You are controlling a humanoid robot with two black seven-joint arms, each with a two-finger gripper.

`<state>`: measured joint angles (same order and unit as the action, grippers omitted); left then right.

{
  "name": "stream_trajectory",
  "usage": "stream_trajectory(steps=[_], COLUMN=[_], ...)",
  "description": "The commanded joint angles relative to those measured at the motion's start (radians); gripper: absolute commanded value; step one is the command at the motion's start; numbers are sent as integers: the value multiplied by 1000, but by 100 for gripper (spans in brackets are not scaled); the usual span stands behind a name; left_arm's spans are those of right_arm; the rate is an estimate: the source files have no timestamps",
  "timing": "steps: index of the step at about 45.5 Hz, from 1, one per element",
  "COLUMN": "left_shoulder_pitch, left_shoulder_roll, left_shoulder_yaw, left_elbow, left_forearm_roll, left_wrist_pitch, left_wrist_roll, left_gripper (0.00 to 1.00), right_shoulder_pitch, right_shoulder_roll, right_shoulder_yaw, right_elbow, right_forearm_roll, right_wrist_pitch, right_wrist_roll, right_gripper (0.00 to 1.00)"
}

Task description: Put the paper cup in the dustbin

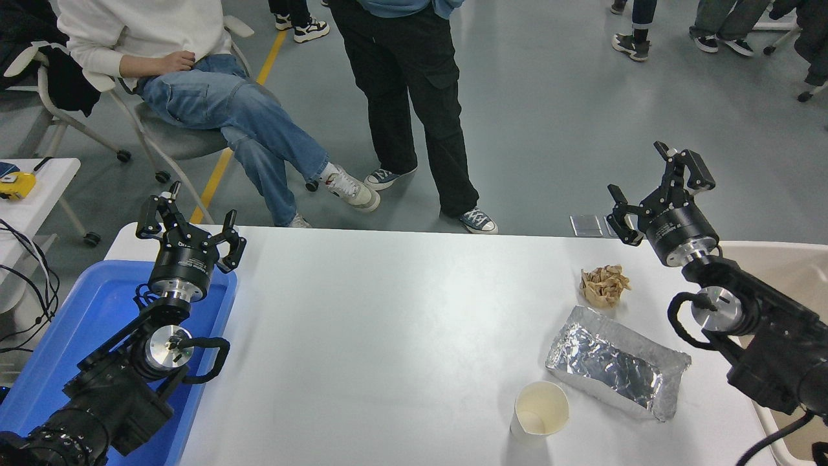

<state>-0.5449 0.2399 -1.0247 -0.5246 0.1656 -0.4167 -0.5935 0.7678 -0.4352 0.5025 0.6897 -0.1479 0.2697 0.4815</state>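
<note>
The paper cup (540, 412), white with a cream inside, stands upright near the table's front edge, right of the middle. The beige dustbin (763, 248) sits at the table's right edge, mostly hidden behind my right arm. My right gripper (658, 184) is open and empty, raised over the table's far right corner, well beyond the cup and left of the bin. My left gripper (187, 219) is open and empty, parked at the lower left over the blue tray.
A crumpled brown paper wad (603, 285) and a silver foil bag (614, 368) lie between the cup and my right gripper. A blue tray (77, 310) is at the left. One person sits and another stands at the table's far side.
</note>
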Motion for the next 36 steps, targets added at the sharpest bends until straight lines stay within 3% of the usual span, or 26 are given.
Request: stream_trajectory(steps=[1,15,25,36], left_shoulder_pitch=[0,0,0,0], left_shoulder_roll=[-1,-1,-1,-1], left_shoulder_yaw=[0,0,0,0], left_elbow=[0,0,0,0], left_forearm_roll=[0,0,0,0], left_wrist_pitch=[0,0,-1,-1], left_wrist_roll=[0,0,0,0], left_gripper=[100,100,100,100], right_shoulder_pitch=[24,76,87,105], right_shoulder_roll=[-99,-218,-244,-257], right_shoulder_yaw=[-104,-205,-245,-337], right_elbow=[149,502,605,651], right_forearm_roll=[-287,-541,-669,-1033], right_wrist_pitch=[-21,-26,-23,-23], right_wrist_roll=[-17,-221,-276,-274], right_gripper=[100,100,100,100])
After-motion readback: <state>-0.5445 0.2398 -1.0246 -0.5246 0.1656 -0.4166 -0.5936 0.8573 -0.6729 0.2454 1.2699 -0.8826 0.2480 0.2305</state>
